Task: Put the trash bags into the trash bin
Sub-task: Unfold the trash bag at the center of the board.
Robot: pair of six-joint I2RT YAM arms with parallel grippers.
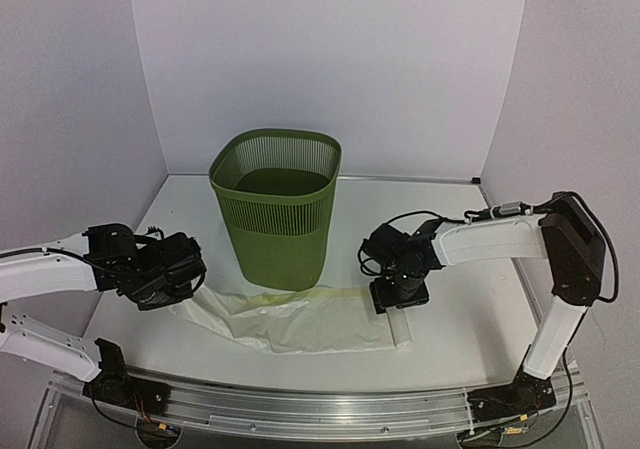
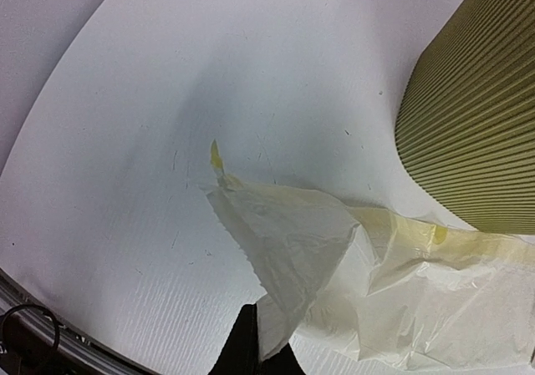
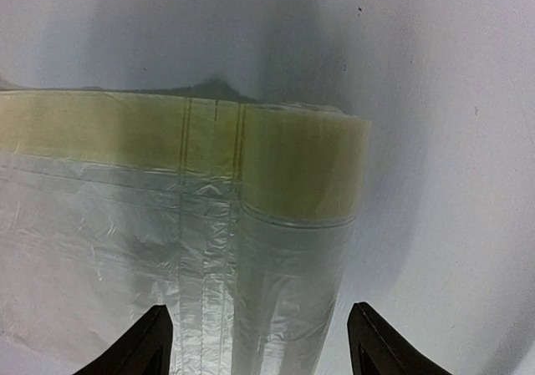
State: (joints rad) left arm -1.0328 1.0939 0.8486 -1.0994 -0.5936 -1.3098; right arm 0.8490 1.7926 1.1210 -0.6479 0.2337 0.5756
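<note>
The olive-green slatted trash bin [image 1: 277, 207] stands upright mid-table; its side shows in the left wrist view [image 2: 476, 116]. The pale yellowish-white trash bag [image 1: 305, 319] lies flat on the table in front of the bin. My left gripper [image 1: 185, 279] is shut on the bag's left corner [image 2: 284, 250], which is lifted and bunched at my fingertips [image 2: 242, 350]. My right gripper [image 3: 261, 346] is open, low over the bag's right end [image 3: 284, 225], its fingers [image 3: 138, 350] straddling the folded edge with the yellow band. It also shows in the top view [image 1: 397, 294].
White walls enclose the table on three sides. The metal rail [image 1: 320, 409] runs along the near edge. The bin stands between the two arms, just behind the bag.
</note>
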